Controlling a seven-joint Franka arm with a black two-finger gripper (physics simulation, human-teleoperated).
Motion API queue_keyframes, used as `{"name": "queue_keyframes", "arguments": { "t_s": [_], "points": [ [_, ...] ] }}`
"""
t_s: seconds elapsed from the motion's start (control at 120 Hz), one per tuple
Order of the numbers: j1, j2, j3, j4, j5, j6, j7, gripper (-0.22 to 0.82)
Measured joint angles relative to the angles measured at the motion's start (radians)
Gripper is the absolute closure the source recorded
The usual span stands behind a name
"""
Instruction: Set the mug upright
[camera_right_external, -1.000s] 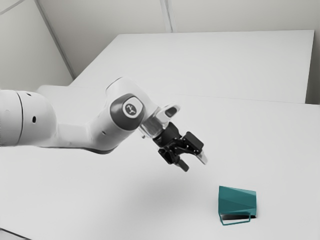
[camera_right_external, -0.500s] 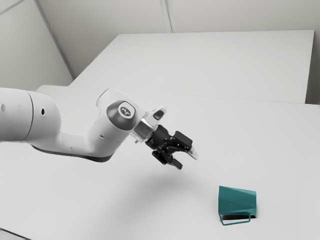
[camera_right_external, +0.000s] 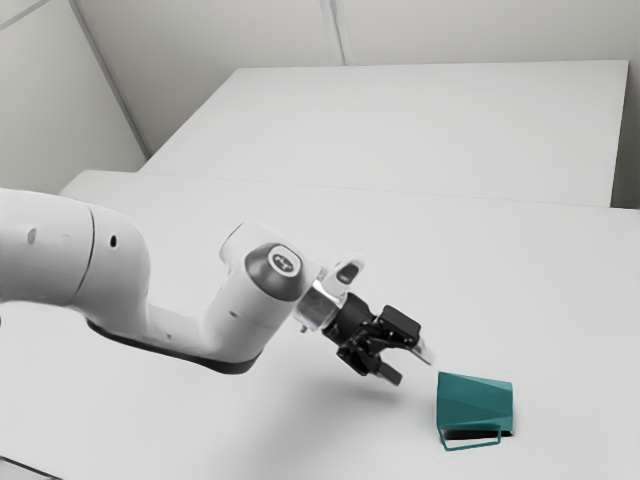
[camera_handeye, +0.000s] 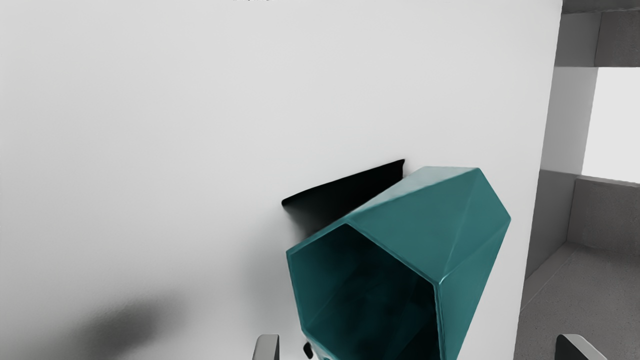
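My gripper (camera_right_external: 412, 369) is open in the exterior view, a short way to the upper left of the teal mug (camera_right_external: 475, 402), its fingers apart and holding nothing. The faceted mug lies on its side, with its thin handle toward the exterior view's bottom. In the wrist view the mug (camera_handeye: 425, 240) has its dark hollow mouth facing my hand. Widely spaced fingertips of the gripper (camera_handeye: 417, 347) stand on either side of the mug's mouth in that picture. Most of the handle is hidden there.
The white table (camera_right_external: 250, 420) carries the mug, and a dark shadow lies beside it. A table edge runs past the mug's far side in the wrist view. Behind stands another white surface (camera_right_external: 400, 130) in the exterior view.
My gripper first drew back slightly toward the exterior view's left, then came down and to the right, closer to the mug. The mug has stayed where it was.
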Motion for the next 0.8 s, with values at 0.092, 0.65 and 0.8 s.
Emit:
{"name": "queue_keyframes", "arguments": {
  "t_s": [0.092,0.65,0.8],
  "points": [
    [-0.002,0.021,-0.006,0.008,-0.077,0.01,0.037,0.0],
    [-0.073,0.169,-0.032,0.148,-0.155,0.047,0.172,0.02],
    [-0.073,0.176,-0.032,0.155,-0.153,0.05,0.192,0.39]
  ]
}}
